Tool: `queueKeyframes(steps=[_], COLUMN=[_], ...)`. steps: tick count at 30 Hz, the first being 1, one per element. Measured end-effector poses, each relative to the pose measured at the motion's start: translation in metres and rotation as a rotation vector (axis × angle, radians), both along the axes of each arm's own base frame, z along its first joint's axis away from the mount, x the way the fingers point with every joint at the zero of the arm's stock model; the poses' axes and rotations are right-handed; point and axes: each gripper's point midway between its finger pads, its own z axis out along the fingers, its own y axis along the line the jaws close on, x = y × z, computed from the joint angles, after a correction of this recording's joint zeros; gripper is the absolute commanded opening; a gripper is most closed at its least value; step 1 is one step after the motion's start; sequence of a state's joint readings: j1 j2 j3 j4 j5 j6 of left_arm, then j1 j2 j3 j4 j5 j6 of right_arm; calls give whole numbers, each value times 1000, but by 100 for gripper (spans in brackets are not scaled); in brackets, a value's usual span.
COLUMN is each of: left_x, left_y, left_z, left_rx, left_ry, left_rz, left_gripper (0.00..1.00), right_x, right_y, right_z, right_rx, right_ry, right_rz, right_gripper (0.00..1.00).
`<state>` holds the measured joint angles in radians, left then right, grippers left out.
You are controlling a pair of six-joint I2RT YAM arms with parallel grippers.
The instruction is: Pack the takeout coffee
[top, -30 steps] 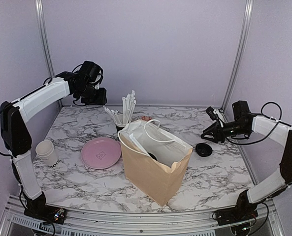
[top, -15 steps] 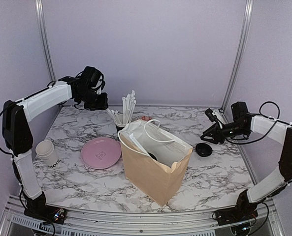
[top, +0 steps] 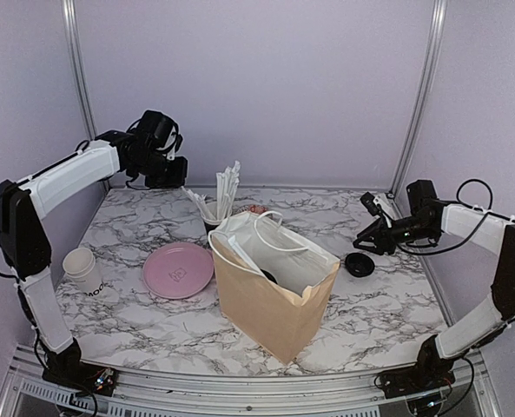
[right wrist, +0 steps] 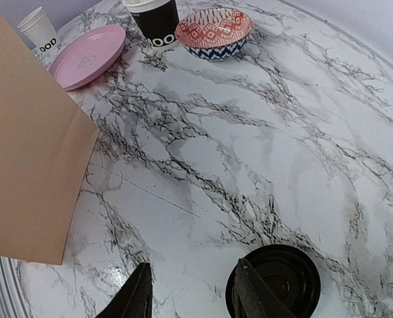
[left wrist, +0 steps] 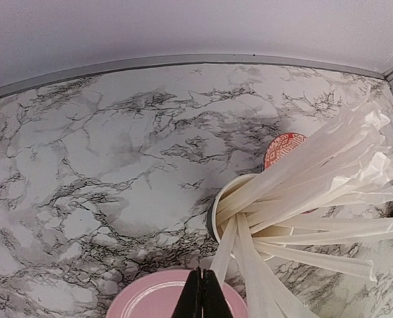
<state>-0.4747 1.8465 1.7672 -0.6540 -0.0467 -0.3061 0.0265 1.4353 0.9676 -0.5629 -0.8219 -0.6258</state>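
**Top external view.** The paper bag point(top: 270, 304) stands upright at mid-table with its mouth open and handles raised, so it can be loaded from above. The takeout coffee is not plainly visible. A dark round patch point(top: 269, 276) low inside the bag may be its lid, but this cannot be confirmed. Left of the bag lies a pink plate point(top: 178, 269), and further left a stack of white cups point(top: 83, 269). Behind the bag stands a black cup of straws point(top: 215, 208). Right of the bag, a loose black lid point(top: 359, 264) lies flat on the marble table point(top: 135, 321). The left gripper point(top: 175, 172) is held high, behind and left of the bag. The right gripper point(top: 366, 239) hangs low on the lid's far side from the bag.

**Left wrist view.** The fingers are pressed fully together and hold a straw by its end. They point down over the plate's rim, just beside the straw cup. This looks like a grasp rather than a parked posture.

**Right wrist view.** The fingers point(right wrist: 133, 298) stand partly apart with only bare marble between them. One finger overlaps the lid in this picture, but whether it touches the lid cannot be told. The bag's side wall fills the left edge. A patterned bowl point(right wrist: 214, 30) sits beyond the bag, near the straw cup. Judged from this stance, the lid is this gripper's likely concern.
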Motion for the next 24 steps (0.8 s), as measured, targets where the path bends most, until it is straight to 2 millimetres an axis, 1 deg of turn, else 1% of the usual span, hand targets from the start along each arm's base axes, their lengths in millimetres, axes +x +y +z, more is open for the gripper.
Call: queueKeyframes(steps=[2, 5, 9, 13, 15, 19, 22, 24], left_x=[-5, -20, -48, -80, -96, -129, -154, -175], left_y=[2, 3, 13, 20, 21, 8, -9, -26], left_z=[18, 55, 115, 162, 181, 214, 236, 249], left_rx=[-6, -23, -43, -63, -76, -130, -187, -239], left_ry=[-34, -105, -227, -329, -371, -438, -474, -487], left_rz=[-1, -9, -9, -13, -23, -95, -187, -277], left_gripper=[0, 0, 0, 0, 0, 0, 0, 0], right_x=[0, -1, -1, -1, -1, -2, -2, -2], right_y=[1, 2, 3, 2, 3, 3, 3, 3], right_z=[0, 0, -1, -1, -2, -3, -3, -3], right_rx=[-2, -4, -5, -11, -14, -17, -18, -18], right_ry=[0, 0, 0, 0, 0, 4, 6, 6], right_rz=[3, 6, 7, 5, 6, 6, 6, 6], right_gripper=[41, 41, 40, 40, 40, 40, 40, 40])
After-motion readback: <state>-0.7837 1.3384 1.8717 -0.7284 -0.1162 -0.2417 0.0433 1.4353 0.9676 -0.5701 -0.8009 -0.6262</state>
